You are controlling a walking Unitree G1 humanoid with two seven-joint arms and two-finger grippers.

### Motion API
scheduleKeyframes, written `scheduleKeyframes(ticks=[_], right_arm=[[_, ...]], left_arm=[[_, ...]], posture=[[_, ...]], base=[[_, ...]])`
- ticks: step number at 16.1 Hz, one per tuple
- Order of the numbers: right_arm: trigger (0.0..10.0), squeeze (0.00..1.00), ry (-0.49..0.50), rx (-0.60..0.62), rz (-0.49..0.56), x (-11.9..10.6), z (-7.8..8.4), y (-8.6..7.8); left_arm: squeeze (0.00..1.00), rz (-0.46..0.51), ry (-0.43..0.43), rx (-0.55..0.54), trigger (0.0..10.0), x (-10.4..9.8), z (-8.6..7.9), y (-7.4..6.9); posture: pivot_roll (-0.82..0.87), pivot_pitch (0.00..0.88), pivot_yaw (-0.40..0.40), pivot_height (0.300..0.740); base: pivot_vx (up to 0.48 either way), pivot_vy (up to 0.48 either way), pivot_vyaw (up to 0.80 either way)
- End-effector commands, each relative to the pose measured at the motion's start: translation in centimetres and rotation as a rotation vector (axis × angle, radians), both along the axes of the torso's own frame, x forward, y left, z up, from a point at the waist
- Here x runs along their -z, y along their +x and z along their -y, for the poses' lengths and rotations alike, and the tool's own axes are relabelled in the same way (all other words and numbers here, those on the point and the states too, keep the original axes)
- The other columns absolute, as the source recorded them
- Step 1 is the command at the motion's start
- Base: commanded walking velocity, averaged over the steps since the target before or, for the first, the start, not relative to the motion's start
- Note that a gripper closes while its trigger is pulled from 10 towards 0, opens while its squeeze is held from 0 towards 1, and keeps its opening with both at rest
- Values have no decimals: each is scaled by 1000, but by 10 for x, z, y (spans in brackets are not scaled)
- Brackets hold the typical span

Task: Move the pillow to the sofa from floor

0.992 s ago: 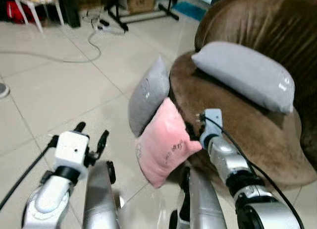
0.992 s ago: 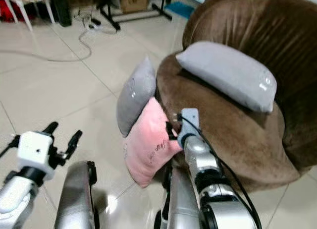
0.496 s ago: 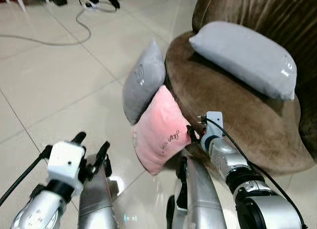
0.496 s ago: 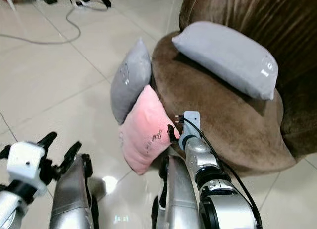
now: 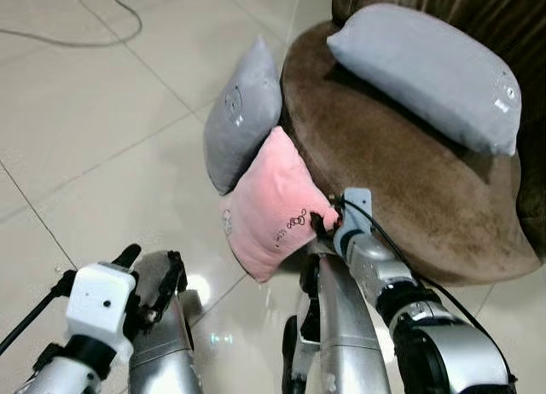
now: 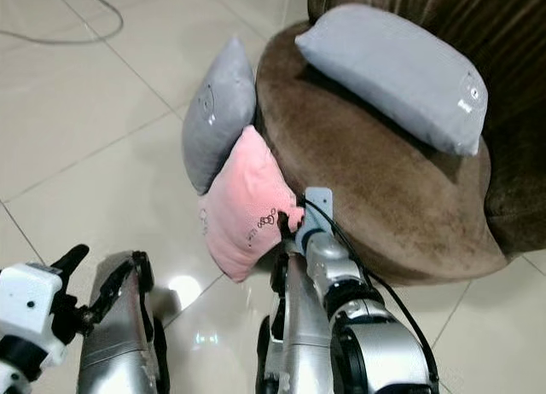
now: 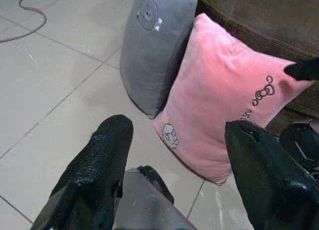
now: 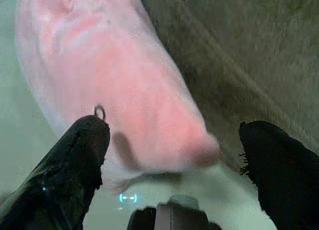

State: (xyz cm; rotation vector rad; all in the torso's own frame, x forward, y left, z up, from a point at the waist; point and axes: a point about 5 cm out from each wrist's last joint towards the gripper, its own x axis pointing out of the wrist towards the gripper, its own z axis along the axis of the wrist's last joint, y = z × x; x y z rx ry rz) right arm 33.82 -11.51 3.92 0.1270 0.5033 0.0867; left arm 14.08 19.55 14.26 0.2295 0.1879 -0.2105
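Note:
A pink pillow (image 5: 271,202) stands on its corner on the tiled floor, leaning on the front of the brown sofa (image 5: 409,164). A grey pillow (image 5: 241,112) leans beside it, further from me. My right gripper (image 5: 324,222) is at the pink pillow's near corner; in the right wrist view its fingers (image 8: 79,155) stand open with that corner (image 8: 164,140) between them. My left gripper (image 5: 149,270) hangs low on the left, open and empty, facing both pillows (image 7: 224,90).
A second grey pillow (image 5: 426,70) lies on the sofa seat against the backrest. A cable (image 5: 77,40) runs across the tiles at the far left. Bare tiled floor (image 5: 102,147) lies left of the pillows.
The camera has tipped down and come closer to the pillows and sofa. My right gripper stays at the pink pillow's corner. The left gripper sits lower in the picture.

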Motion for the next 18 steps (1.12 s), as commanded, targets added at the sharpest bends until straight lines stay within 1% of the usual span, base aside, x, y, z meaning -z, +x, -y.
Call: scheduleKeyframes(ticks=[1,2,5,6,8,9,10,11,12,13,14,15,16,18], right_arm=[[10000,0,13,39,-19,5,2,-3],[10000,0,-9,48,-6,3,1,-1],[10000,0,-20,68,-4,-1,-2,2],[10000,0,-44,50,-19,1,-7,1],[10000,0,-71,47,-46,6,-8,-3],[10000,0,-63,58,-57,7,-8,-4],[10000,0,-26,70,-64,7,-10,-4],[9255,0,10,64,-68,6,-13,-4],[6275,0,28,52,-68,6,-16,-4],[4941,0,37,44,-65,6,-17,-3],[4118,0,68,35,-54,4,-20,-3],[3922,0,88,35,-47,3,-22,-2],[4235,0,125,38,-33,-1,-25,0],[4471,0,149,38,-24,-3,-29,1]], left_arm=[[0,-11,-13,6,10000,-2,1,-5],[0,-13,-9,5,10000,-4,0,-7],[0,-14,-1,0,10000,-7,-2,-11],[0,-19,1,-2,10000,-7,-4,-13],[0,-23,3,-3,10000,-7,-4,-15],[0,-24,4,-4,10000,-7,-4,-16],[0,-25,5,-5,10000,-8,-4,-18],[0,-26,7,-7,10000,-8,-5,-19],[0,-27,8,-8,10000,-8,-6,-20],[0,-28,9,-9,10000,-9,-6,-20],[0,-28,10,-10,10000,-9,-6,-21],[0,-28,9,-10,10000,-9,-6,-21],[0,-29,9,-10,10000,-9,-6,-22],[0,-32,9,-9,10000,-8,-6,-23]], posture=[[122,344,-198,521],[126,346,-198,521],[138,350,-201,521],[142,346,-207,521],[154,341,-209,521],[159,341,-210,521],[163,341,-212,521],[163,341,-213,521],[163,340,-214,521],[164,338,-214,521],[167,334,-214,521],[167,333,-214,521],[167,331,-214,521],[168,330,-213,521]], base=[[0,0,0],[0,0,0],[0,0,0],[0,0,0],[0,0,0],[0,0,0],[0,0,0],[0,0,0],[0,0,0],[0,0,0],[0,0,0],[0,0,0],[0,0,0],[0,0,0]])
